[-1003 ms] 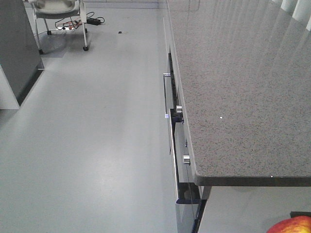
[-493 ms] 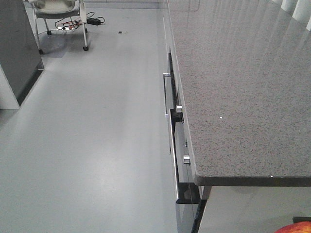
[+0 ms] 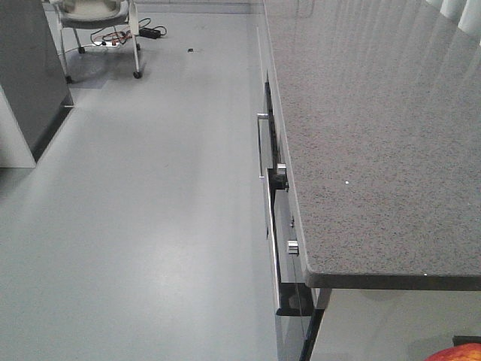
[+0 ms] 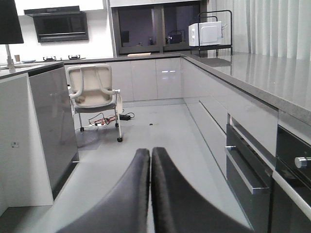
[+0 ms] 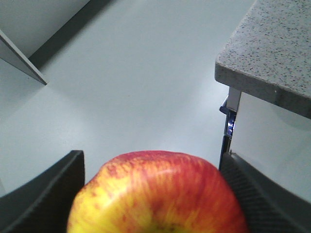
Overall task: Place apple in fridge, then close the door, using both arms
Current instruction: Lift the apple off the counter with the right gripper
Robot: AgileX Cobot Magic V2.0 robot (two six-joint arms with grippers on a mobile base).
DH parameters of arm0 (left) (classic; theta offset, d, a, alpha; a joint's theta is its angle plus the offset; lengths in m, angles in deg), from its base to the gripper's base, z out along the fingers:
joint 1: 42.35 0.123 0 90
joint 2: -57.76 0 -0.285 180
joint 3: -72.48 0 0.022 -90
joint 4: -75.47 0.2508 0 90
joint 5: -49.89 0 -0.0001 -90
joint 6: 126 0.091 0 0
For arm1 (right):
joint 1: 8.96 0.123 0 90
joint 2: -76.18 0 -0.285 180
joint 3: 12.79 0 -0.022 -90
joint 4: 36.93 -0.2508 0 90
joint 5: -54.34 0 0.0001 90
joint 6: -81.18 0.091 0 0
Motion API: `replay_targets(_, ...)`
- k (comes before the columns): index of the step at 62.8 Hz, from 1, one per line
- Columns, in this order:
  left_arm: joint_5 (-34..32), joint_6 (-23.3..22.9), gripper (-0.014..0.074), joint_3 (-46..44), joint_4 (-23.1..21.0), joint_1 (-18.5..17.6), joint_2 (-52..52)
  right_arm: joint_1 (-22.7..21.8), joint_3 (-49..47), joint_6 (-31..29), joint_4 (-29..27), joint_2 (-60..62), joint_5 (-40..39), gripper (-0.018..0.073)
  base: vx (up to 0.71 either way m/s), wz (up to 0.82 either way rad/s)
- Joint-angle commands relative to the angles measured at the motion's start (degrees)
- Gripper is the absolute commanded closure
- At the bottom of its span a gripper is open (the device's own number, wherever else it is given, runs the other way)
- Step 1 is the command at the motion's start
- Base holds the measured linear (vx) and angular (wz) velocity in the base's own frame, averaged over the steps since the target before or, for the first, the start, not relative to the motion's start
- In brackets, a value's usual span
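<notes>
The right pincer (image 5: pixel 154 206) clasped the apple (image 5: pixel 158 187), its red top streaking down into yellow, above the grey floor (image 5: pixel 136 73). The left pincer (image 4: pixel 150 189) was clenched, empty.

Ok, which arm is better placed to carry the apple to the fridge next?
Right. The apple sits clamped in the right gripper, with a finger on each side. The left gripper is shut and holds nothing.
</notes>
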Motion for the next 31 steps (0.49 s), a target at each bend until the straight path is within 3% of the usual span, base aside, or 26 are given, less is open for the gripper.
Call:
replay_targets(1,-3.91,-0.58,0.0603,1.2,-0.14,0.03,-1.2,0.01,-1.54,-0.19,-1.09,-0.38,-3.62,0.0211,-0.01,0.08)
replay_targets(31,-3.91,-0.58,0.0603,1.2,-0.14,0.03,-1.2,0.01,-1.54,-0.19,-1.2,-0.38,-3.67,0.0211,-0.02,0.21)
